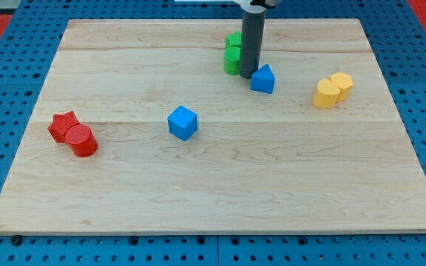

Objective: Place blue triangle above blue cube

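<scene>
- Two blue blocks matter here: the blue triangle (pixel 262 79) sits far and right of centre on the board (pixel 213 192), and the blue cube (pixel 183 123) lies nearer and to its left, well apart from it.
- My tip (pixel 248 76) is down on the wood just left of the triangle, touching it or very close; I cannot tell which. Two green blocks (pixel 233 54) stand right behind and left of the rod.
- There is no hand to open or close on this rig, only the bare rod, so nothing is clamped; everything is done by pushing.
- I judge the triangle to be light, rigid and quick to slide on smooth wood. Its sloped faces will probably let it twist off the rod, so I would press on the middle of a flat side, not a corner.
- To get it to the far side of the cube it must travel left, so the tip now seems to be on the wrong side for that push; I would come round to its right face first.
- Hard to read: the rod hides part of the green pair, whose shapes I cannot make out, and the arm is cut off at the far edge.
- Away from the work, red blocks (pixel 73 134) sit at the left and yellow blocks (pixel 333 90) at the right.
</scene>
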